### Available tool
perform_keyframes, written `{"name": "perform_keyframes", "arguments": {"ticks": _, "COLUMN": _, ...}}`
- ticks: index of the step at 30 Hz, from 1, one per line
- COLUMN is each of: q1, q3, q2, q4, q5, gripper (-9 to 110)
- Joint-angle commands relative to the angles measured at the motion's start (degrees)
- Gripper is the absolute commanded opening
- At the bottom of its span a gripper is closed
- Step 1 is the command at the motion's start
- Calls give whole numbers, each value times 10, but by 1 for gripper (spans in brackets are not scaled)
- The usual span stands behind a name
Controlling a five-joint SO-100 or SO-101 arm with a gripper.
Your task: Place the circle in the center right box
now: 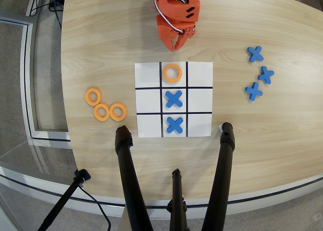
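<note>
In the overhead view a white 3x3 paper grid (149, 74) lies mid-table. An orange ring (172, 73) sits in its top middle cell. Blue crosses fill the centre cell (174, 99) and the bottom middle cell (174, 124). The middle-row right cell (200, 99) and the middle-row left cell (148, 100) are blank. Three more orange rings (102, 111) lie left of the grid. My orange gripper (179, 44) hangs above the grid's top edge, folded back, apart from every ring and empty; its fingertips look close together.
Three spare blue crosses (260, 72) lie right of the grid. Black tripod legs (128, 175) rise from the table's near edge, touching down just below the grid's bottom corners. The rounded table edge runs along the left and bottom.
</note>
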Motion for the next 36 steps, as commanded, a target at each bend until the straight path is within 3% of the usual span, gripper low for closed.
{"name": "perform_keyframes", "arguments": {"ticks": 1, "q1": -12, "q3": 11, "q2": -25, "q4": -26, "q5": 23, "gripper": 0}}
{"name": "perform_keyframes", "arguments": {"ticks": 14, "q1": -8, "q3": -11, "q2": -43, "q4": -25, "q5": 34, "gripper": 0}}
{"name": "perform_keyframes", "arguments": {"ticks": 20, "q1": 9, "q3": -61, "q2": -91, "q4": -31, "q5": 37, "gripper": 6}}
{"name": "perform_keyframes", "arguments": {"ticks": 24, "q1": 25, "q3": -133, "q2": -147, "q4": -37, "q5": 47, "gripper": 13}}
{"name": "perform_keyframes", "arguments": {"ticks": 36, "q1": 89, "q3": -406, "q2": -480, "q4": -160, "q5": 113, "gripper": 13}}
